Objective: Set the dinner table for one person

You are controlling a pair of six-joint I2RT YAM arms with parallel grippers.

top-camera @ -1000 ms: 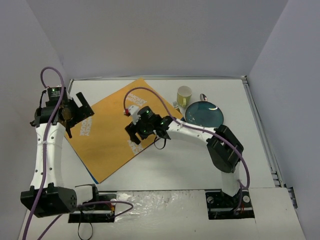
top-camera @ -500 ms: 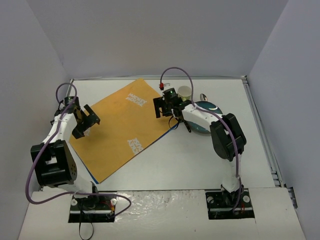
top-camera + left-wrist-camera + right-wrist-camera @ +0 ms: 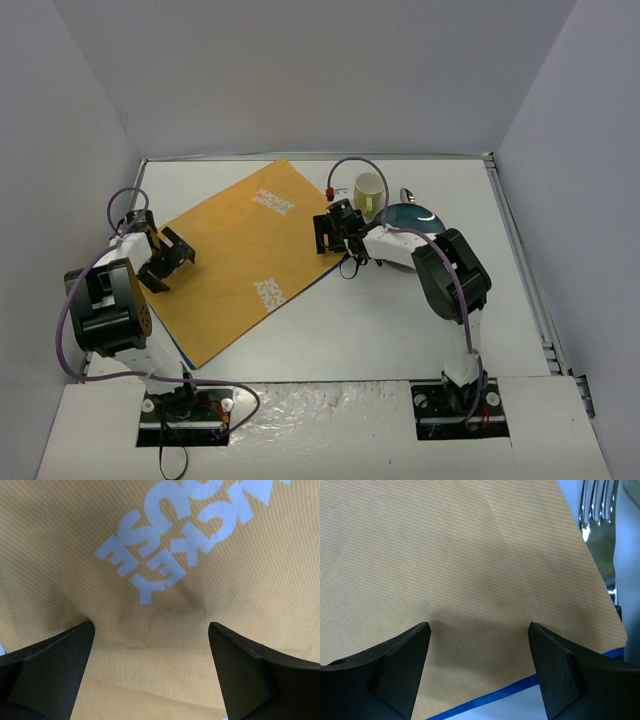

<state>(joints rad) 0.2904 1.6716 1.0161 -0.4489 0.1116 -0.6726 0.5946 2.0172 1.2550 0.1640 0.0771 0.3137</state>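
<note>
The white dinner table (image 3: pixel 400 320) carries an orange placemat (image 3: pixel 235 255) with white lettering, lying askew. My left gripper (image 3: pixel 168 260) is open, low over the placemat's left edge; in the left wrist view the lettering (image 3: pixel 175 535) lies ahead of the spread fingers (image 3: pixel 60 665). My right gripper (image 3: pixel 333 232) is open over the placemat's right corner; the right wrist view shows orange mat (image 3: pixel 445 555) with its blue edge (image 3: pixel 500 695) between the fingers (image 3: pixel 560 670). A fork (image 3: pixel 597 505) lies just beyond. A teal plate (image 3: pixel 415 225), a pale cup (image 3: pixel 369 190) and a spoon (image 3: pixel 407 194) sit at the back right.
White walls close in the table on the left, back and right. A metal edge strip (image 3: pixel 525 260) runs along the table's right side. The arm bases (image 3: pixel 460 400) stand at the near edge.
My right gripper moved from the placemat's middle to its right corner. My left gripper came down onto the placemat's left edge. The placemat shifted slightly.
</note>
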